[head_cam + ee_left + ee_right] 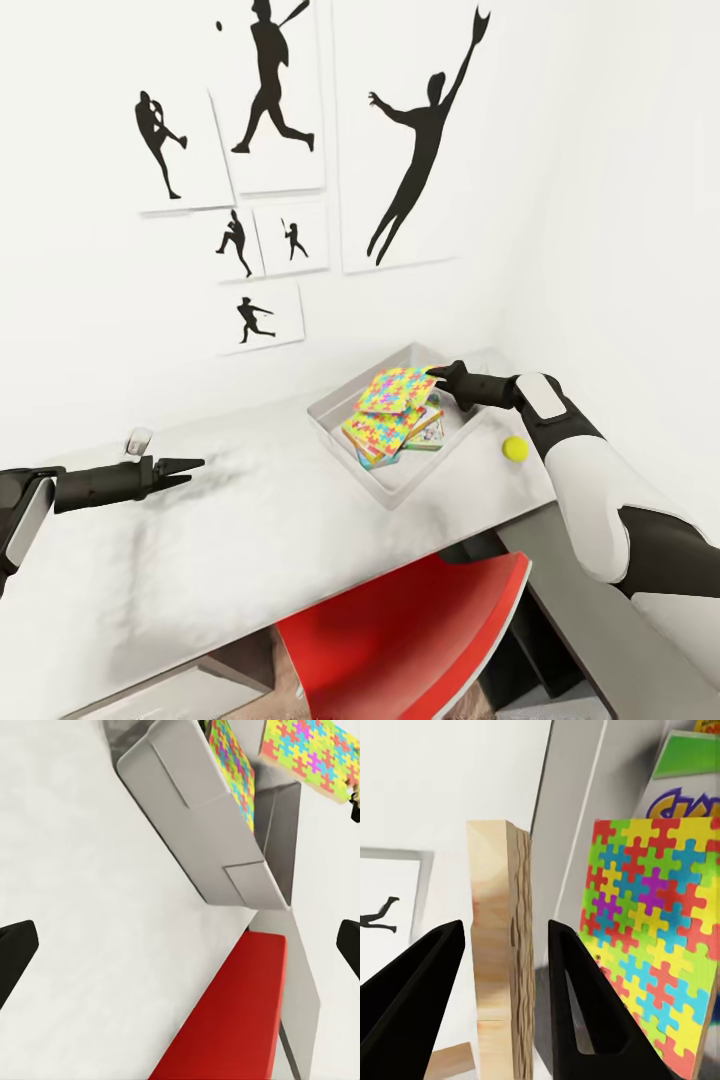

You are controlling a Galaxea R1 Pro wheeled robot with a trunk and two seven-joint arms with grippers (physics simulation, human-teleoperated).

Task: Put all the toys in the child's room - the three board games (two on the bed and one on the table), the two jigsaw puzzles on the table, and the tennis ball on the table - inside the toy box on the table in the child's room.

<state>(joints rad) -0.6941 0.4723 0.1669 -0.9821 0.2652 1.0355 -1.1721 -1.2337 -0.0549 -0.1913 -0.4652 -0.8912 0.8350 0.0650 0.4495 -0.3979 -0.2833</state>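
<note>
My right gripper [436,372] reaches over the light grey toy box [335,428] on the white table [240,540], its fingers spread either side of a jigsaw puzzle [398,388] seen edge-on, tilted over the bin's far rim. A second jigsaw puzzle [385,430] lies inside on board games [428,430]. The tennis ball [515,448] sits on the table just beside the bin. My left gripper [190,470] hovers open, well apart, over the tabletop
</note>
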